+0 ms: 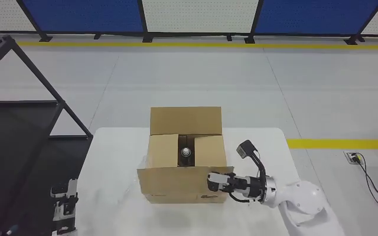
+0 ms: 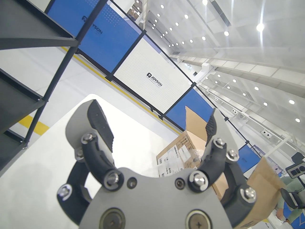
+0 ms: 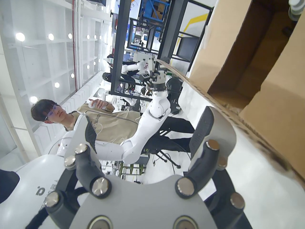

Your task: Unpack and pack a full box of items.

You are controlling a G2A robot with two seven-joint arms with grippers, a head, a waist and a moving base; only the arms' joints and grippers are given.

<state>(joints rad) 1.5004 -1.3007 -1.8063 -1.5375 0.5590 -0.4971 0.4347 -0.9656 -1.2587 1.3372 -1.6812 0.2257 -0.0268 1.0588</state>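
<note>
A brown cardboard box [image 1: 180, 177] stands in the middle of the white table [image 1: 112, 177], its far flap upright and its side flaps half folded in. Down in the gap between them is a bottle with a pale cap [image 1: 186, 152], whose cap [image 3: 295, 0] is also in the right wrist view. My right gripper [image 1: 211, 180] is at the box's near right corner, open [image 3: 145, 129], with one finger [image 3: 202, 129] right beside the near flap's edge [image 3: 228, 110] and nothing between the fingers. My left gripper [image 1: 64, 203] is by the table's front left side, open [image 2: 155, 122] and empty, far from the box [image 2: 181, 148].
A black metal shelf rack [image 1: 29, 135] stands close to the table's left side, next to the left gripper. Bare tabletop lies left of the box and to its right [image 1: 260, 141]. Blue and white partition panels [image 1: 201, 15] close off the far floor.
</note>
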